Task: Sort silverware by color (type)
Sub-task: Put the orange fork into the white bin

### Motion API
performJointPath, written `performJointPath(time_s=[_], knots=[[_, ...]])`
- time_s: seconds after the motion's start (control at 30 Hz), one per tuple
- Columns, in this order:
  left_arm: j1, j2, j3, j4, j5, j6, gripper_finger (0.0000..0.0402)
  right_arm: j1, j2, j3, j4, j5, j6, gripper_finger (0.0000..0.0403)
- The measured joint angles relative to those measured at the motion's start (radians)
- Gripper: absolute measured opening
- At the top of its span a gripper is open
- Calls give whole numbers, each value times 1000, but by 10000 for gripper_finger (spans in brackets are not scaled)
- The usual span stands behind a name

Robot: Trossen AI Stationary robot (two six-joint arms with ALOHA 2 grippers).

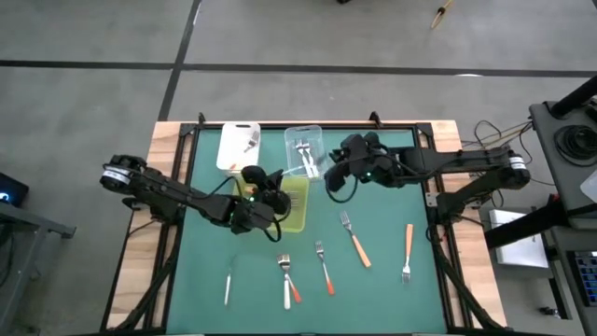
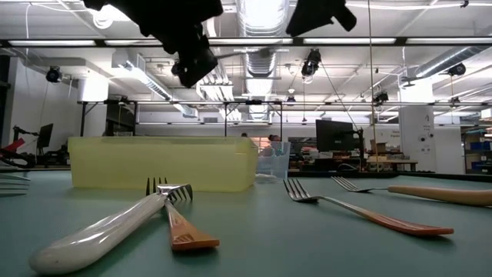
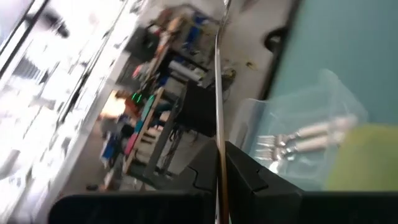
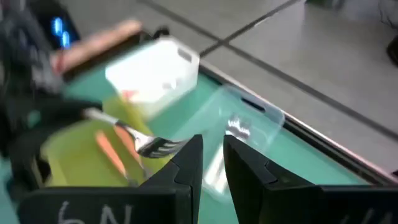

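Orange handles make up most of what's left out on the green table (image 1: 392, 299): I count about six loose pieces of silverware along the near side, including an orange-handled fork (image 1: 355, 242) in the middle, another (image 1: 408, 250) to the right, and a pale one (image 1: 227, 287) off to the left. So I'd call this maybe halfway done. The clear tub (image 1: 303, 149) at the far edge already has a few white-handled forks (image 3: 305, 137) in it, the white tub (image 1: 238, 145) beside it holds something small I can't make out, and the yellow-green tray (image 1: 297, 213) has at least one orange piece (image 4: 109, 149) inside. The left gripper (image 1: 256, 201) sits over the tray's far edge with its fingers pressed together, and it looks like it's pinching a fork (image 4: 146, 146) above the tray. The right gripper (image 4: 211, 163) is up by the clear tub, fingers slightly apart with nothing between them.
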Motion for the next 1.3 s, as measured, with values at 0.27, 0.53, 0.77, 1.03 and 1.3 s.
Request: performJointPath(time_s=[0.27,0.53,0.77,1.03,1.3], knots=[[-2,-3,0,-217,226,86,0,112,-10,-4,-200,-27,-116,36],[-18,-86,0,-442,234,46,0,301,33,-87,-189,140,-161,27],[-17,-255,0,-671,238,-186,0,385,63,-175,-30,192,-157,27],[-17,-329,0,-668,557,-339,0,383,164,-256,369,234,-669,28],[-17,-311,0,-658,626,-342,0,369,245,-125,486,230,-800,77]])
